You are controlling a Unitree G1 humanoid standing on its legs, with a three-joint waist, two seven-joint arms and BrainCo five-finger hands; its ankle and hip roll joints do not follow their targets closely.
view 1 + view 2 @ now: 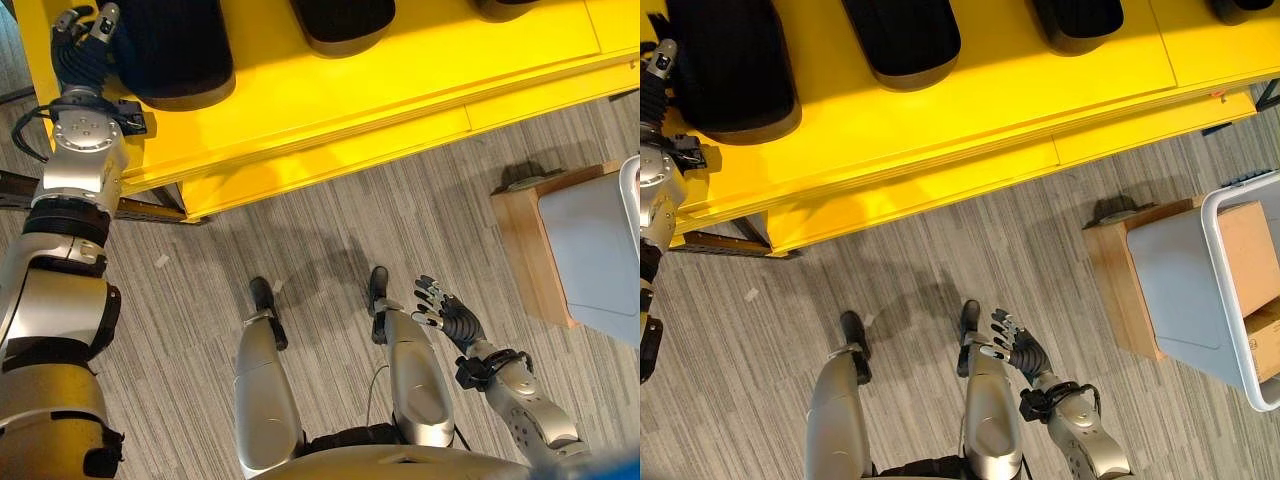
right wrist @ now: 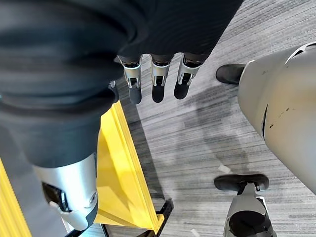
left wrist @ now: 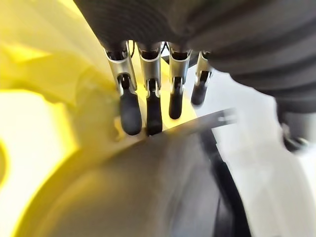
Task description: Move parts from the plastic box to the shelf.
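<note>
Black part [image 1: 175, 50] at shelf [image 1: 400, 90] edge, left hand [image 1: 85, 40] touching

Yellow shelf [image 1: 330, 110] with black parts [image 1: 175, 50], left hand [image 1: 85, 35] beside one, right hand [image 1: 450, 312] low

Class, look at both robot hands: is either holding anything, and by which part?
Nothing is visibly held. The left hand rests straight fingers against a black part on the yellow shelf; the right hand hangs open, empty.
</note>
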